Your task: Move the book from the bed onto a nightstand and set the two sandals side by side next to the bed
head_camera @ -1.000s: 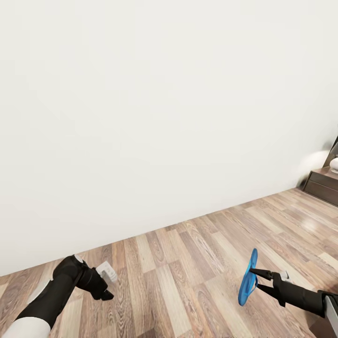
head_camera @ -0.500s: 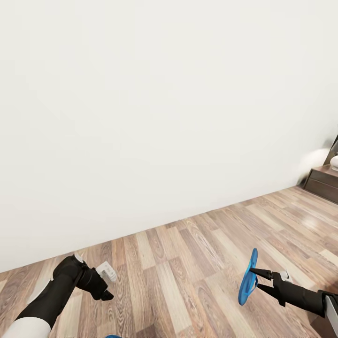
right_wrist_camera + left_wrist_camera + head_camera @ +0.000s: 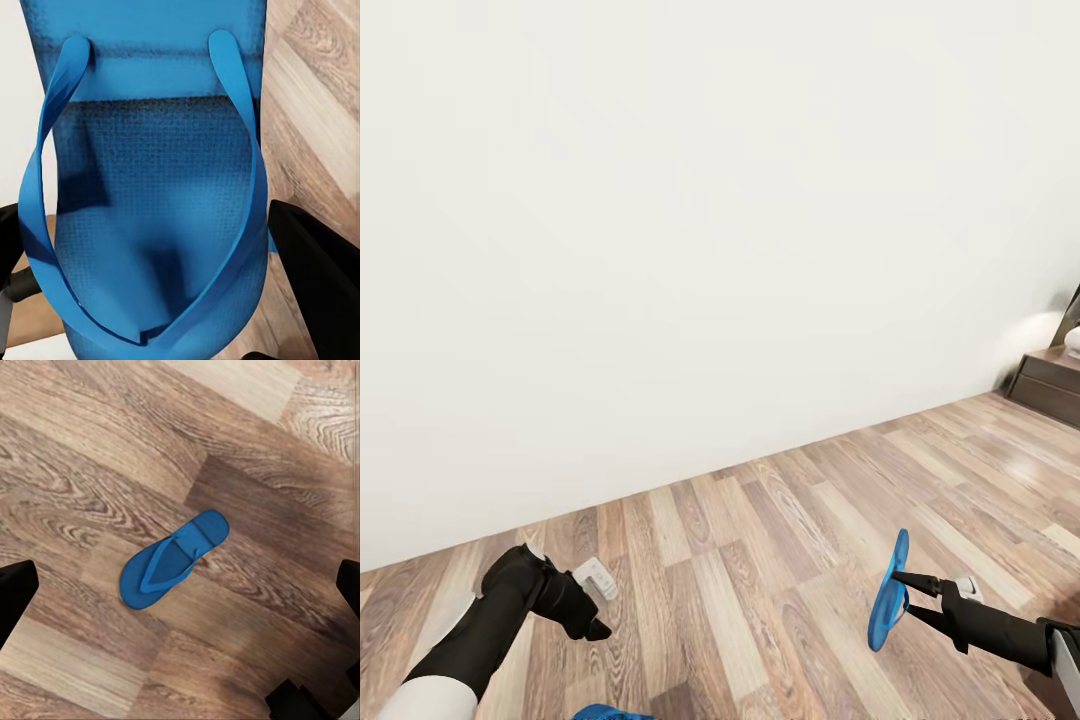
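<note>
At seven o'clock in the head view the left gripper (image 3: 595, 603) hangs with fingers spread wide over the brown wood-plank floor (image 3: 760, 560); below it a flat bright blue sandal (image 3: 172, 559) lies strap-up on the planks. At four o'clock the right gripper (image 3: 900, 594) pinches a second blue sandal (image 3: 888, 592), held on edge. At three o'clock a glossy dark-brown nightstand (image 3: 1050, 385) stands against the white wall (image 3: 690, 230)

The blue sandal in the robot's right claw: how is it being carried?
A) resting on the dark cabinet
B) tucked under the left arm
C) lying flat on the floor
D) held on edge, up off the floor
D: the right gripper pinches the sandal, which hangs upright on its edge above the wood floor.
</note>
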